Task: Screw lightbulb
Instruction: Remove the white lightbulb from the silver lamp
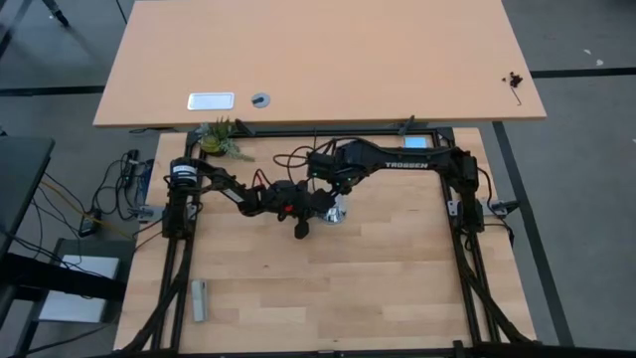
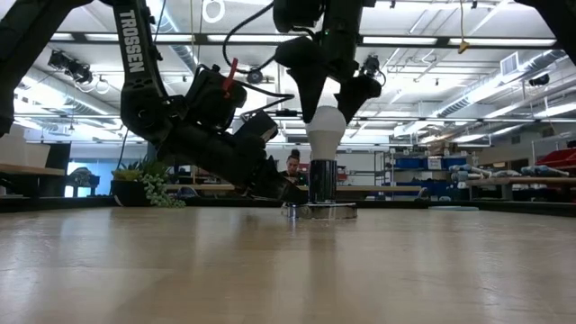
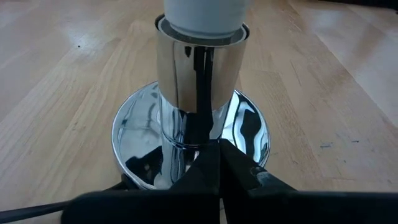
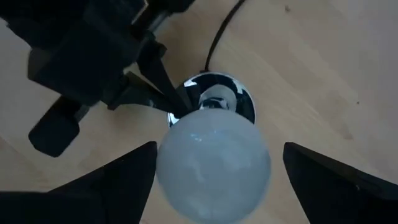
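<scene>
- The left end effector (image 2: 286,191) lies low on the desk (image 1: 378,288), its fingers pressed together with their tips against the foot of the socket (image 3: 198,81), probably to keep the chrome base from turning or sliding.
- The socket stands upright near the middle of the desk, a thin black cord (image 4: 219,37) trailing away from it.
- The lightbulb (image 2: 326,131) sits upright in the socket's mouth, base down, so the threading looks at least begun; how deep it is seated cannot be told.
- The right end effector (image 2: 328,90) hangs straight above the bulb, fingers (image 4: 109,183) spread wide on either side of the glass without touching it, most likely released between twists to take a new grip.
</scene>
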Robot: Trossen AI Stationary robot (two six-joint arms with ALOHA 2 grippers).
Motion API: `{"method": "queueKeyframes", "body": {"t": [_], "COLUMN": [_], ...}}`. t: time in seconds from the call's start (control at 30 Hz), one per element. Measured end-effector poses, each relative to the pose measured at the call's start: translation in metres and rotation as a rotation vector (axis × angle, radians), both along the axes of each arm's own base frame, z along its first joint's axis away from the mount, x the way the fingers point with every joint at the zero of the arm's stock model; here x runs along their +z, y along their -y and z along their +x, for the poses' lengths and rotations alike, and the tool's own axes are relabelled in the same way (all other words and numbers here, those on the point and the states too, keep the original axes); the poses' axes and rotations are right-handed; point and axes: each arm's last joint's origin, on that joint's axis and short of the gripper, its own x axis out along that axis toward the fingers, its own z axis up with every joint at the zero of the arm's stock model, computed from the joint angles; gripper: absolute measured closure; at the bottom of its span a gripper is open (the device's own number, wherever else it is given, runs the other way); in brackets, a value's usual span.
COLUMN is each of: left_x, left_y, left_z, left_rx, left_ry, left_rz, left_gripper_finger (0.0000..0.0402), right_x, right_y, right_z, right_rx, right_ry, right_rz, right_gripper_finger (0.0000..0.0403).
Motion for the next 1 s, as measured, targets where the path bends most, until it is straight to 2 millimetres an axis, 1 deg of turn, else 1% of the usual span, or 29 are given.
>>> {"method": "queueKeyframes", "body": {"t": [0.17,0.23,0.33,0.43,0.53,0.63,0.7,0.8,0.9,1.0], "left_x": [0.0,-0.0001,-0.0001,-0.0002,-0.0002,-0.0002,-0.0003,-0.0002,0.0003,-0.0001], "left_y": [0.0,0.0,0.0,0.0,0.0,0.0,0.0,0.0,-0.0003,-0.0005], "left_z": [0.0,0.0,-0.0001,-0.0001,-0.0001,-0.0001,-0.0001,-0.0001,0.0001,-0.0001], "left_rx": [0.0,0.0,0.0,0.0,0.0,0.0,0.0,0.001,0.004,0.006], "left_ry": [0.0,-0.001,-0.002,-0.002,-0.002,-0.002,-0.002,-0.002,0.002,-0.001], "left_rz": [0.0,0.0,-0.001,-0.001,-0.001,0.0,-0.001,0.0,0.002,0.002], "left_gripper_finger": [0.0401,0.0401,0.0401,0.0401,0.0401,0.0401,0.0401,0.0401,0.0401,0.0401], "right_x": [-0.0086,-0.0087,-0.0084,-0.0084,-0.0083,-0.0083,-0.0083,-0.008,-0.0072,-0.0076], "right_y": [-0.0001,0.0004,0.0007,0.0008,0.001,0.0008,0.0006,0.0012,0.0034,0.0021], "right_z": [-0.0009,-0.0005,0.001,0.0016,0.0017,0.0019,0.0019,0.0035,0.007,0.0068], "right_rx": [0.024,0.069,0.156,0.275,0.429,0.65,0.786,0.932,0.932,0.854], "right_ry": [-0.016,-0.014,-0.003,-0.003,-0.01,-0.021,-0.035,-0.044,-0.033,-0.035], "right_rz": [0.003,-0.006,-0.026,-0.052,-0.084,-0.128,-0.165,-0.226,-0.283,-0.268], "right_gripper_finger": [0.0058,0.0073,0.0108,0.0149,0.0154,0.0154,0.0142,0.0097,0.0049,0.0015]}}
